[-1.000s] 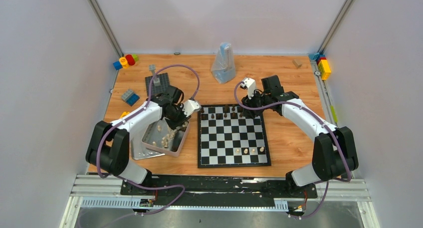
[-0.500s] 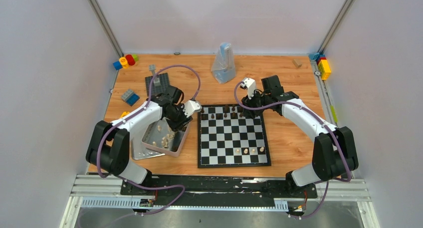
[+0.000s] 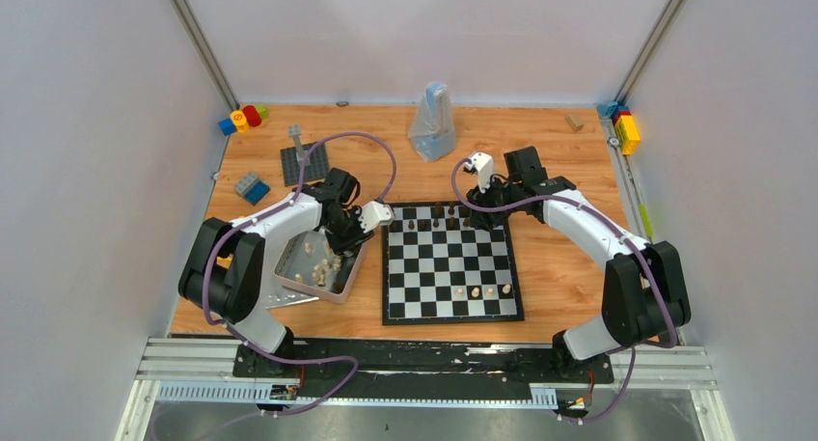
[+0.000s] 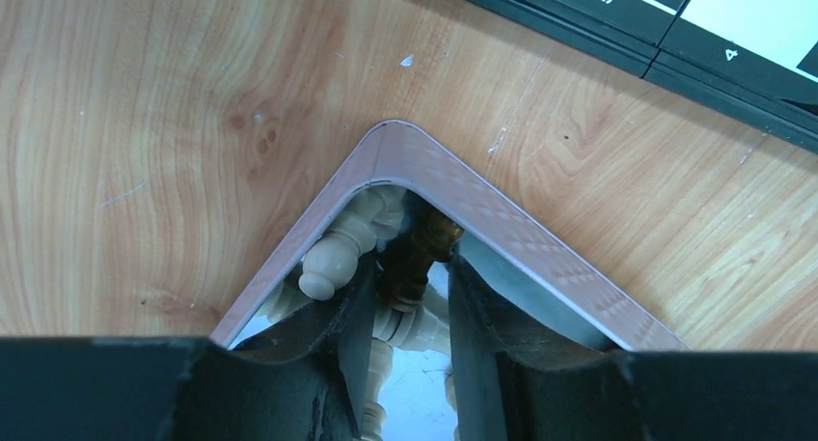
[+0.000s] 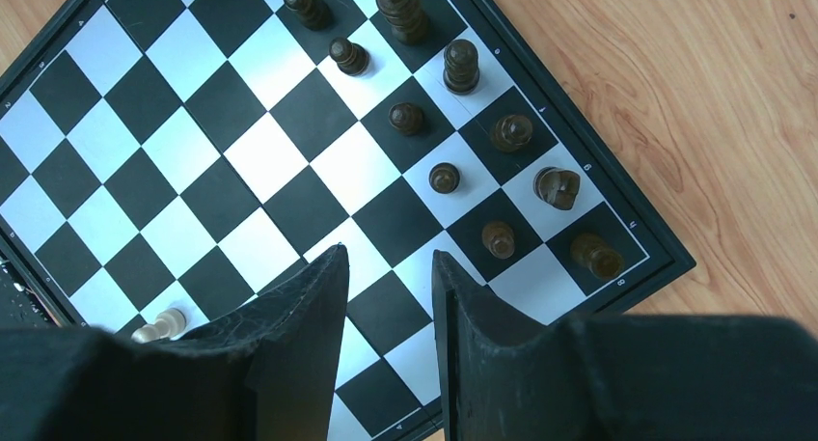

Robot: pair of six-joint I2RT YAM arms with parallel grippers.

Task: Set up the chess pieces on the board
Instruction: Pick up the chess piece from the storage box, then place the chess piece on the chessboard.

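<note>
L jaws open around dark piece (image 4: 415,258) in tin (image 4: 482,205) corner, 9 o'clock of board (image 3: 451,262); R jaws narrow, empty, over board.

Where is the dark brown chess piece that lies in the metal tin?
In the left wrist view, the dark brown piece sits in the corner of the tin, between the jaws of the left gripper. It is beside cream pieces, near the board.

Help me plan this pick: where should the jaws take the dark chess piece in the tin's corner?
Grip the dark piece across its stem, from above: it leans against the tin corner, cream pieces crowd beside it, leaving only the top open.
</note>
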